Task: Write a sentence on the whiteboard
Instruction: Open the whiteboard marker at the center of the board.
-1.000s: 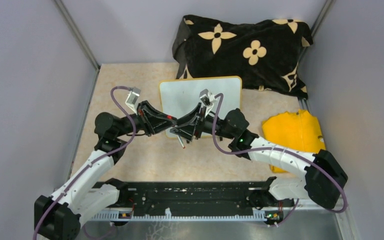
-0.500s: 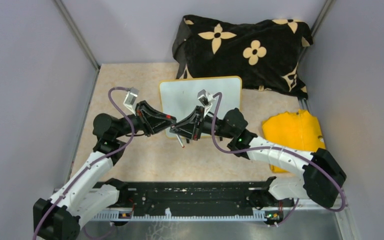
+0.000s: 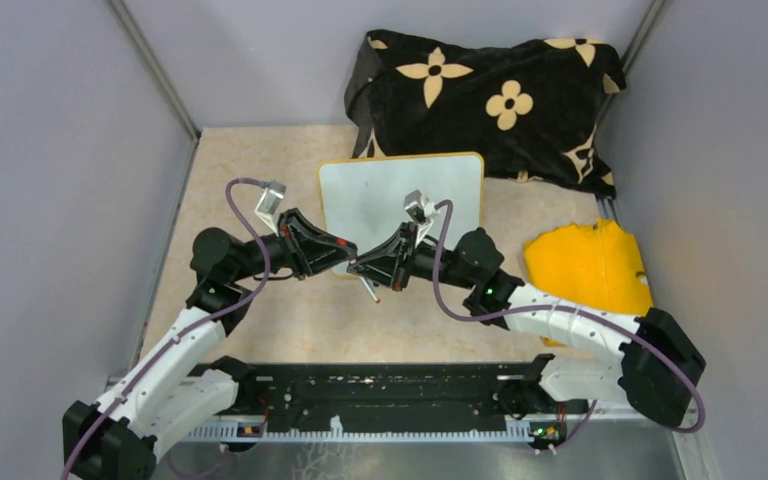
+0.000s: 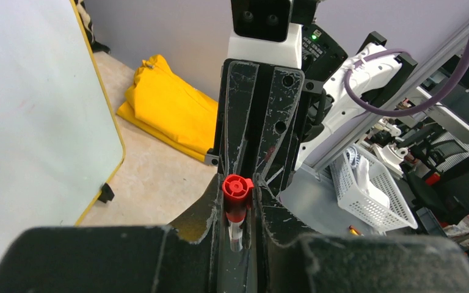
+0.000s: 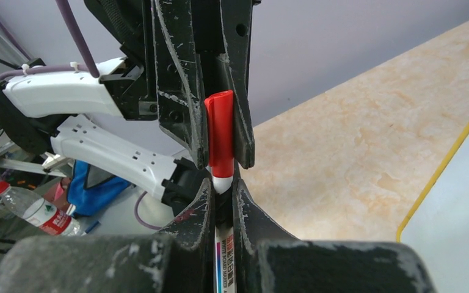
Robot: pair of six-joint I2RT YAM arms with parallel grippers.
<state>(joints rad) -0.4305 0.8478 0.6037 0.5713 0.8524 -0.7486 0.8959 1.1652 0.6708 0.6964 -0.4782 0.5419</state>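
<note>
There is print on the coloured label of the white marker barrel [image 5: 223, 256], and on the red and green label of a clear plastic bottle with a red top [image 5: 32, 210] off the table; both are too small to read. Both arms reach forward from their bases with elbows bowed outward and forearms turned inward. The two grippers meet tip to tip over the near edge of the small white glossy whiteboard with a thin yellow frame [image 3: 380, 190], and a purple cable loops above each wrist. The left gripper [image 4: 238, 192] is closed on the red plastic cap [image 4: 237, 187], its fingers pressed against both sides. The right gripper [image 5: 221, 189] is clamped tight on the barrel just below where the cap meets the white plastic. Whether the cap is fully seated cannot be told. The whiteboard sits mid-table on the beige marbled tabletop [image 5: 354, 146]. Its far edge is near a black cloth with cream flower shapes [image 3: 490, 90], and a folded yellow cloth [image 3: 590, 265] lies to its right. The face that shows is an even pale white with rounded corners, and one small black clip foot [image 4: 105, 193] shows at its near edge.
</note>
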